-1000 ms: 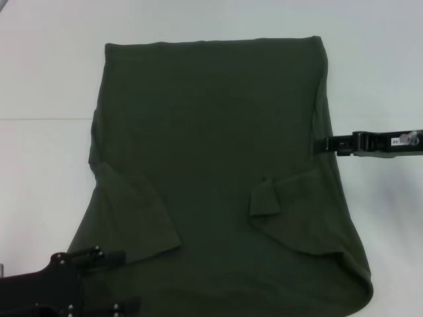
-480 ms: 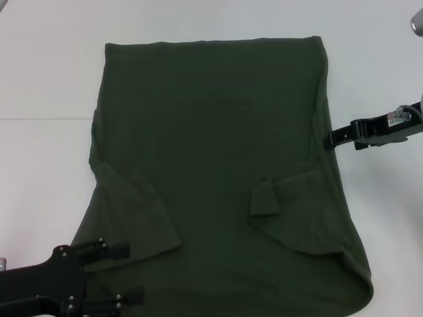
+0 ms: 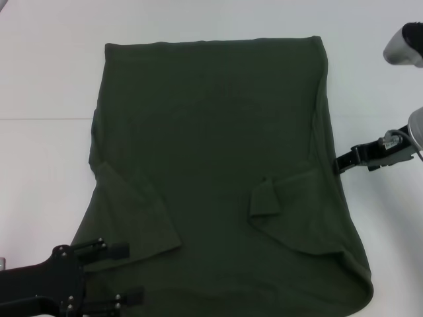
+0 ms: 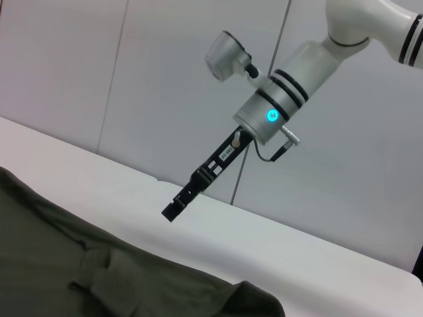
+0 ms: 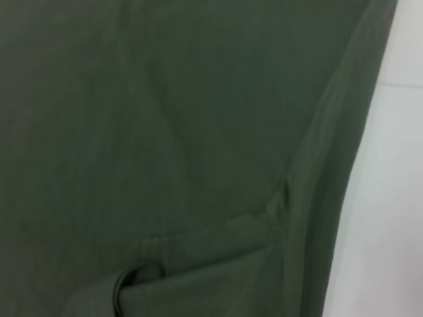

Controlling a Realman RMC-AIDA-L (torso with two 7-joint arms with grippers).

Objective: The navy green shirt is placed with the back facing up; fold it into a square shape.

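A plain white worktop (image 3: 46, 79) is carrying the large dark olive-green short-sleeved cotton shirt (image 3: 211, 132), which is lying flat with its plain side up and covering most of the middle of the surface. Both sleeves are lying folded inward over the body of the shirt, one near each side. Behind the worktop, the left wrist view is showing a pale grey panelled wall (image 4: 132, 79). Bare white surface is running along the far edge of the shirt and down both its sides, leaving open room there. The shirt's near collar end is reaching to the bottom of the head view. The right tool (image 3: 342, 163), a slim black finger pair on a white arm, is hanging just off the shirt's right edge, raised above the worktop; its fingers are appearing pressed together and pinching nothing. The left tool (image 3: 122, 274), black and blocky, is sitting at the shirt's near left corner with its two fingers spread apart, over the cloth's edge.
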